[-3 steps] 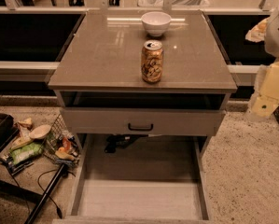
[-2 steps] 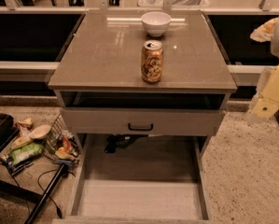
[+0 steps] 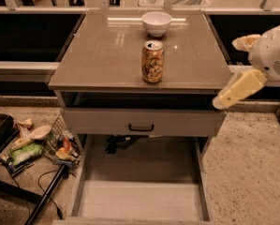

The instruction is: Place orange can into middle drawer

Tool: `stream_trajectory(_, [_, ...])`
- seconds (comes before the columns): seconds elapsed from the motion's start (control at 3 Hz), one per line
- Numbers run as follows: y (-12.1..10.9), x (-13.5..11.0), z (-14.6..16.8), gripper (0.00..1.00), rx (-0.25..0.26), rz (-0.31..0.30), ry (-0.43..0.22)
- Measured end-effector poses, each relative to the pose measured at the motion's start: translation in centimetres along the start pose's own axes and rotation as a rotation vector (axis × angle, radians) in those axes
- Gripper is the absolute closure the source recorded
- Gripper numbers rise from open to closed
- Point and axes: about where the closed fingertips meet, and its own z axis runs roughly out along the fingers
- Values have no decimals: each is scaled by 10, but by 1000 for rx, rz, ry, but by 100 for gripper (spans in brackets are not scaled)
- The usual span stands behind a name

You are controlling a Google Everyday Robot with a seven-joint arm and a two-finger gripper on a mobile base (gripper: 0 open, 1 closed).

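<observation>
The orange can (image 3: 152, 61) stands upright on the cabinet top (image 3: 102, 55), near its front middle. The middle drawer (image 3: 139, 203) is pulled out below, showing a pale plank floor with nothing on it. My gripper (image 3: 226, 73) hangs at the right, beside the cabinet's front right corner and well right of the can. It is open and holds nothing, with one pale finger (image 3: 239, 89) low and the other (image 3: 245, 41) higher.
A white bowl (image 3: 157, 22) sits behind the can. A grey drawer front with a black handle (image 3: 141, 127) is above the open drawer. A wire basket of snacks (image 3: 60, 146) and a black pole (image 3: 46, 198) lie on the floor at left.
My gripper has moved left, closer to the cabinet's right edge. The can, the bowl and the drawer have not moved.
</observation>
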Motion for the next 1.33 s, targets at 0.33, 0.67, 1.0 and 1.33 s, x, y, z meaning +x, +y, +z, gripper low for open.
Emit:
stream_trajectory(0.33, [-58,-28,38,0,42,50,-222])
stream_trajectory(0.67, [-93,-66,74,0,45,59,-380])
stream_trajectory(1.0, [-104,-96,113,0,19,74,-510])
stream_trajectory(1.33, [-94,-117,141,0,-44,73,-575])
